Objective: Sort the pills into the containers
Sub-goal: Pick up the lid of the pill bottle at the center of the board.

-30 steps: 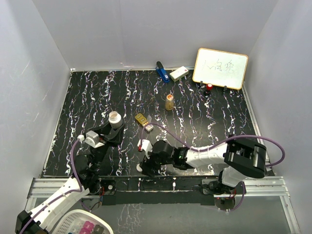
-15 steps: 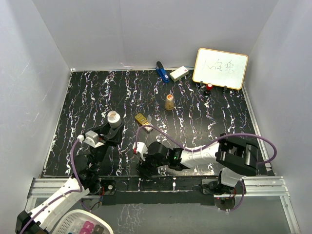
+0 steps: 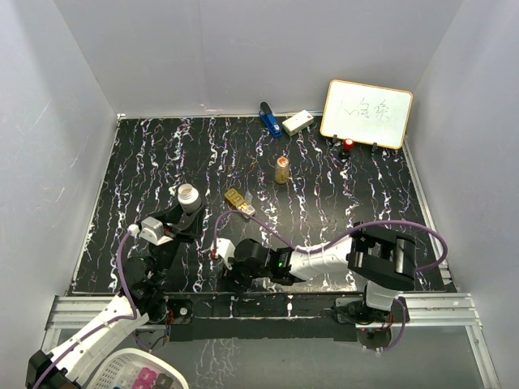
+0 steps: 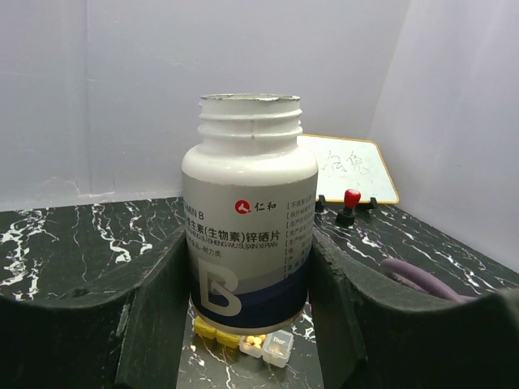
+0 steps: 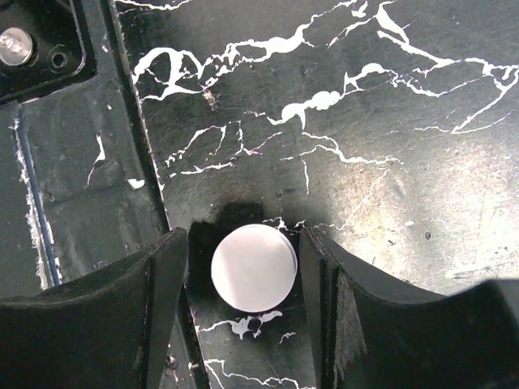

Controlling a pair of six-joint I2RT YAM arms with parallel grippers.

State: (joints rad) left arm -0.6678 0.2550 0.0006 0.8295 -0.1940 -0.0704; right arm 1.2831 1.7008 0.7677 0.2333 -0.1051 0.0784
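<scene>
We hold the open bottle (image 4: pixel 249 219) clenched upright in the left gripper (image 4: pixel 247 320), presumably to receive its cap, while nearer and to its right the right gripper (image 5: pixel 243 253) straddles one white cap (image 5: pixel 253 269), not yet pinched; one amber bottle (image 3: pixel 281 169) and one pill box (image 3: pixel 236 198) stand to its right.

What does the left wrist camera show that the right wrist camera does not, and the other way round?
Only the left wrist view: the open bottle held in the left gripper, the pill box seen below it, the whiteboard behind. Only the right wrist view: the white cap lying flat inside the open right gripper. Both: the black marbled table.
</scene>
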